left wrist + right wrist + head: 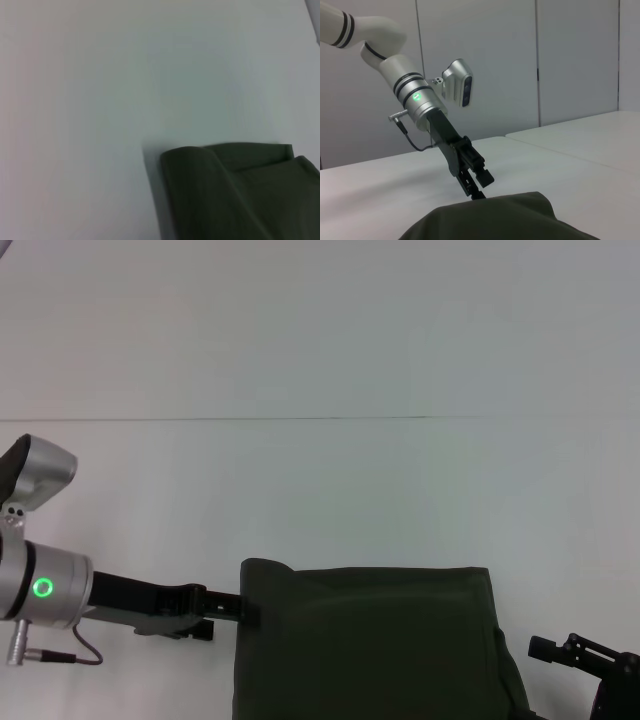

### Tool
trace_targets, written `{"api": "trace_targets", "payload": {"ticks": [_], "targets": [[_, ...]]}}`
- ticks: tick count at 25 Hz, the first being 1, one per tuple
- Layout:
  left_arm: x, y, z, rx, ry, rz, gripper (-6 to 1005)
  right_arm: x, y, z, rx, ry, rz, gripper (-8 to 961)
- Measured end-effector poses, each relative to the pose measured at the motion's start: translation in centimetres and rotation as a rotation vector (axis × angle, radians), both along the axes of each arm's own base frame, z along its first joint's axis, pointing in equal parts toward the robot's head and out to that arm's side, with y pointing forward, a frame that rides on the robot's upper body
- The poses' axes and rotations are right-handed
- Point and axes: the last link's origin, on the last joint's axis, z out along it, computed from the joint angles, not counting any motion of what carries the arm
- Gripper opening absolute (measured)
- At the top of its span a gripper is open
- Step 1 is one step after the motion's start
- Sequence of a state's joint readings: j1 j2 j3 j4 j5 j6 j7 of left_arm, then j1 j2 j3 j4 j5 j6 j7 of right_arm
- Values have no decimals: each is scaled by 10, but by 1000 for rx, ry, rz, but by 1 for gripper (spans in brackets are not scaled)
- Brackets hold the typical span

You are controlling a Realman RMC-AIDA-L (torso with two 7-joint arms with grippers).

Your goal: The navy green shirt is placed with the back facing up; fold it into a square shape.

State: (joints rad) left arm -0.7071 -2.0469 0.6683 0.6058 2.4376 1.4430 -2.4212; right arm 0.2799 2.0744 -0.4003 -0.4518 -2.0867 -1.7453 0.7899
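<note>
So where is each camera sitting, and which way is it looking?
Head view: up on the robot's head, looking down at the table and shirt; left gripper at its left edge, right gripper beyond its right edge.
Left wrist view: on the left arm, looking at the shirt's corner; no robot parts show.
Right wrist view: low on the right arm, looking across the shirt at the left gripper.
All share the shirt.

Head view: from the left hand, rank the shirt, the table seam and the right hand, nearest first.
Measured from the left hand:
1. Shirt: its raised left edge meets the hand.
2. Table seam: farther back, running across the table.
3. Right hand: beyond the shirt's right edge, at the frame's lower right.
</note>
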Motion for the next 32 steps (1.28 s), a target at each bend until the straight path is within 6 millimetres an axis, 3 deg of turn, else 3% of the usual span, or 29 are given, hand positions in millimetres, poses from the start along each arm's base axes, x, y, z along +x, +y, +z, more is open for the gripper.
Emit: {"api": "trace_targets", "payload": {"ticks": [17, 32], "targets": [[11, 2, -22, -30, 4, -12, 926, 0, 1, 1, -2, -1, 1, 816], [20, 1, -30, -47, -22, -30, 888, 1, 2, 1, 5, -4, -7, 817]]}}
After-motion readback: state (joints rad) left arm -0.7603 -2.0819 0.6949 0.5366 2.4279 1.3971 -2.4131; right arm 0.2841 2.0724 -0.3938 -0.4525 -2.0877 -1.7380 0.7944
